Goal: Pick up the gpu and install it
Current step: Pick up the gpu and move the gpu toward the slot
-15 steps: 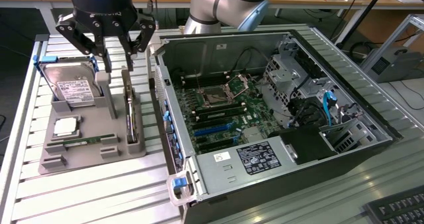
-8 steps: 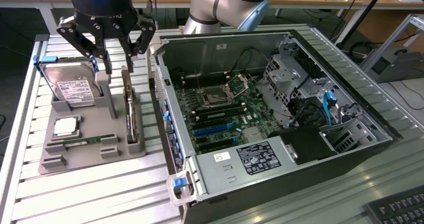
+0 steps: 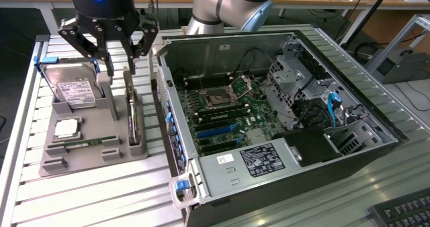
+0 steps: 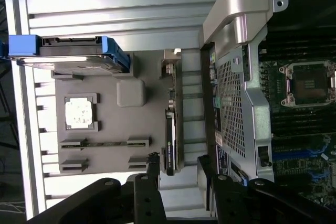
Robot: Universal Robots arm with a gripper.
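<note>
The gpu (image 3: 133, 117) is a thin dark card with a silvery end bracket. It stands on edge in a slot along the grey holder tray (image 3: 90, 159), on the side nearest the computer. The wrist view shows the gpu (image 4: 171, 124) edge-on. My gripper (image 3: 116, 65) hangs open over the card's near half, holding nothing. In the wrist view the gripper (image 4: 178, 169) has one black finger on each side of the card's line, and both stand clear of it.
The tray also holds a silver hard drive (image 3: 74, 88), a square processor (image 3: 67, 129) and a green memory stick (image 3: 84, 145). The open computer case (image 3: 201, 179) lies at the exterior view's right, its motherboard slots (image 3: 215, 130) exposed. A keyboard (image 3: 406, 212) sits at the near right corner.
</note>
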